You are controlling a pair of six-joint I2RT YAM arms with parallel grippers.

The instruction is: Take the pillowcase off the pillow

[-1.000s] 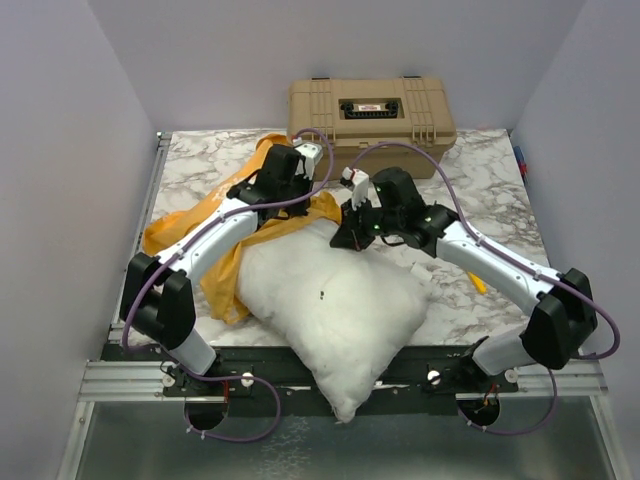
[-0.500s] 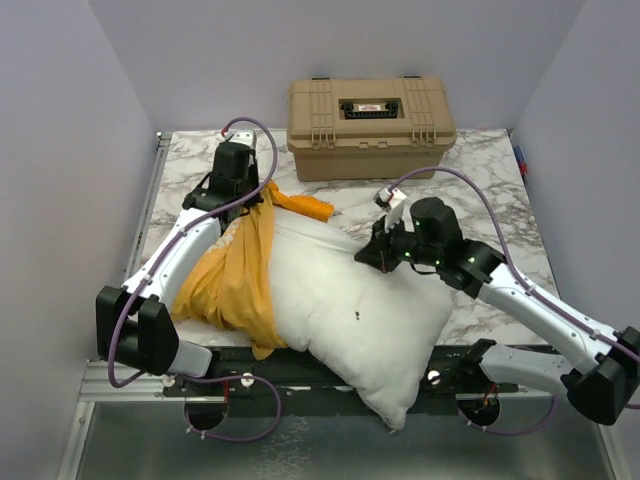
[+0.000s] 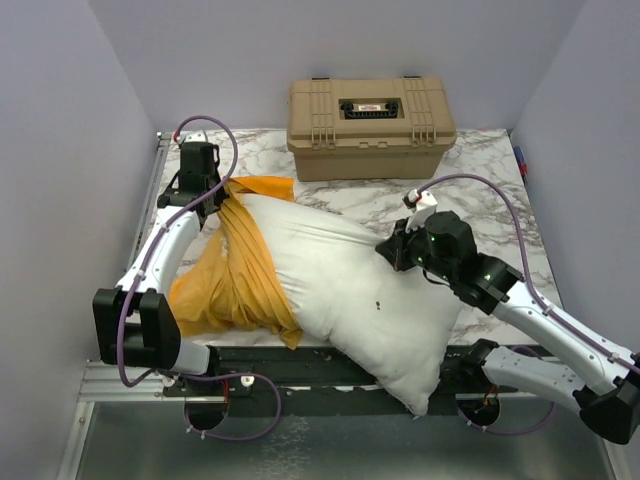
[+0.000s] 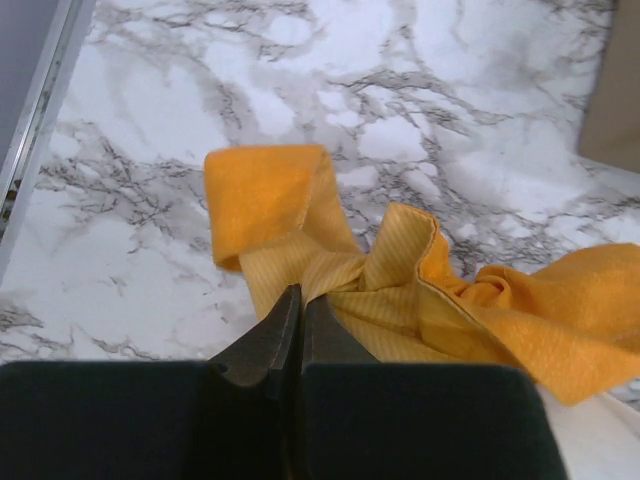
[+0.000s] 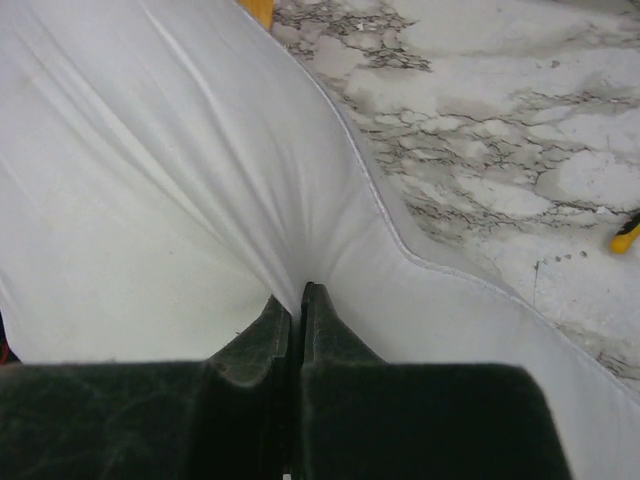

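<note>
The white pillow [image 3: 350, 290] lies across the middle of the table and hangs over the near edge. The orange-yellow pillowcase [image 3: 232, 280] is bunched round its left end only. My left gripper [image 3: 212, 196] is at the far left, shut on a pinch of the pillowcase [image 4: 340, 290], with the fabric stretched taut. My right gripper [image 3: 392, 250] is shut on a fold of the pillow [image 5: 200, 200] at its right side, the white cloth puckering into the fingers [image 5: 325, 320].
A tan toolbox [image 3: 370, 125] stands at the back middle. A metal rail [image 3: 150, 210] runs along the left table edge. A small yellow object [image 5: 625, 238] lies on the marble at the right of the right wrist view.
My left gripper has pulled the pillowcase left and back, and it is still round the pillow's left end. My right gripper has pulled the pillow right.
</note>
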